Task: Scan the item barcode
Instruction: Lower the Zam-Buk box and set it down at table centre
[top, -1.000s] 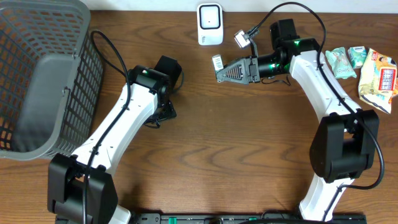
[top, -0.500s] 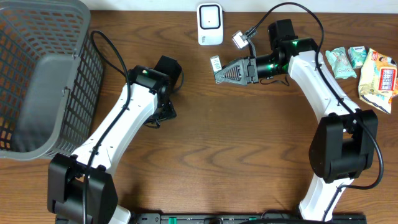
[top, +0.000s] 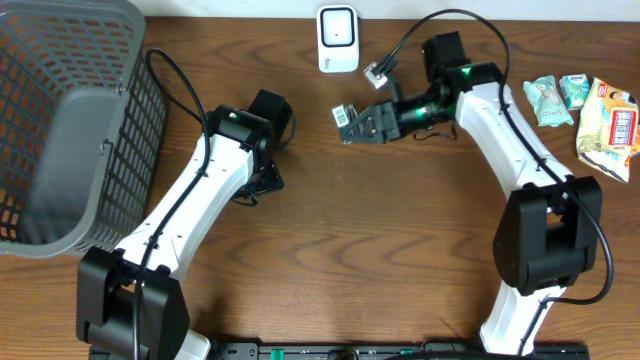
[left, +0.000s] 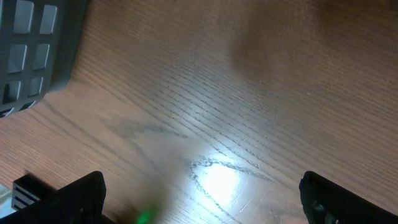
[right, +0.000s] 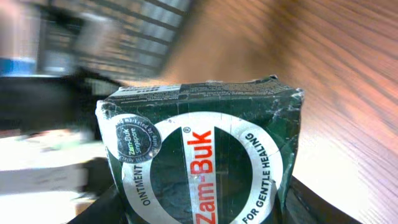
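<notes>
The right gripper (top: 350, 121) is clamped on the green box (right: 205, 165) near the white scanner (top: 338, 38). The left gripper (left: 205, 199) stands wide apart. Only the right wrist view shows the "Zam-Buk" label.

The dark green box (right: 199, 155) carries the brand "Zam-Buk" in red letters inside a white ring. The ring reads "OINTMENT" on the left and "FOR GENTLE HEALING" on the right. A round sticker (right: 138, 142) near its upper left corner repeats "Zam-Buk"; its other small print is too fine to read.
</notes>
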